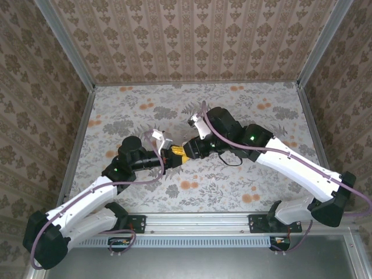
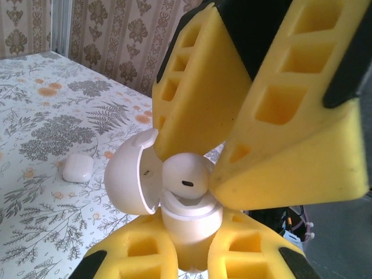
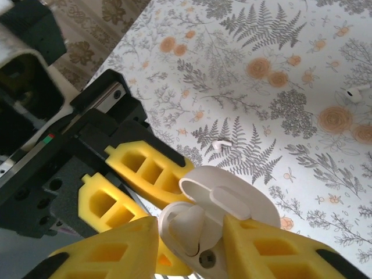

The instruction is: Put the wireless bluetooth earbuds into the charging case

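Note:
The white charging case [image 2: 192, 224] is held upright, my left gripper [image 2: 192, 247] shut on its body. Its lid [image 2: 129, 177] hangs open to the left. One white earbud [image 2: 186, 177] sits tilted in the case mouth and sticks out of it. My right gripper [image 2: 192, 163] comes down from above, its yellow fingers against both sides of that earbud. In the right wrist view the earbud [image 3: 189, 229] lies in the case [image 3: 218, 256] between my right gripper [image 3: 190, 224] fingers. In the top view the left gripper [image 1: 172, 154] and right gripper [image 1: 185, 152] meet mid-table.
A loose earbud [image 3: 221, 143] lies on the floral tabletop beyond the case, and another [image 3: 356, 93] farther right. A second, closed white case [image 2: 77, 168] rests on the table to the left. Patterned walls and metal rails [image 1: 78, 145] fence the table.

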Robot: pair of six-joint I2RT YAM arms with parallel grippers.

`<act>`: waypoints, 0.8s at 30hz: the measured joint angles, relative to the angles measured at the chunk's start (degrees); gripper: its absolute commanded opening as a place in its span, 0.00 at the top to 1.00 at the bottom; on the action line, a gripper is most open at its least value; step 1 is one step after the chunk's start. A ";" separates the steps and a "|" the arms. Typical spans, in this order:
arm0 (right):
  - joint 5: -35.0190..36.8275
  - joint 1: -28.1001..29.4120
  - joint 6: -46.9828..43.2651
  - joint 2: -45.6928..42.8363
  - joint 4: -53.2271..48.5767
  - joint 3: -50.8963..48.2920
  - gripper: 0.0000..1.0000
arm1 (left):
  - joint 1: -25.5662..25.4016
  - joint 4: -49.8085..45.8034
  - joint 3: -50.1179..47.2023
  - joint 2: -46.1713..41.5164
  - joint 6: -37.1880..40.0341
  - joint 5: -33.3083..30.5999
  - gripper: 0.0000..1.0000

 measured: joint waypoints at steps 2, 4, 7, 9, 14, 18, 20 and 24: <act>0.11 0.00 -0.39 0.48 -0.74 0.55 0.75 | 0.00 -0.81 0.00 -0.20 0.37 -0.24 1.00; 0.07 0.07 -0.72 0.57 -0.83 0.68 0.79 | 0.00 -1.18 0.00 -0.39 0.72 -0.37 1.00; 0.09 0.46 -0.79 0.55 -0.50 0.70 0.81 | -0.07 -1.55 0.00 -0.70 1.05 -0.42 1.00; 0.13 0.48 -0.76 0.48 -0.28 0.70 0.82 | -0.07 -1.57 0.00 -0.74 1.22 -0.57 1.00; 0.35 0.50 -0.76 0.09 0.07 0.66 0.84 | -0.17 -1.40 0.00 -0.96 1.51 -0.57 1.00; 0.96 0.63 -0.74 -0.83 0.15 0.48 0.84 | -0.33 -0.96 0.00 -0.98 1.90 -0.55 1.00; 1.60 0.63 -0.70 -1.38 0.61 0.24 0.85 | -0.33 -0.92 0.00 -0.98 1.92 -0.55 1.00; 2.75 0.68 -0.50 -2.38 1.07 0.02 0.85 | -0.33 -0.94 0.00 -0.98 1.92 -0.57 1.00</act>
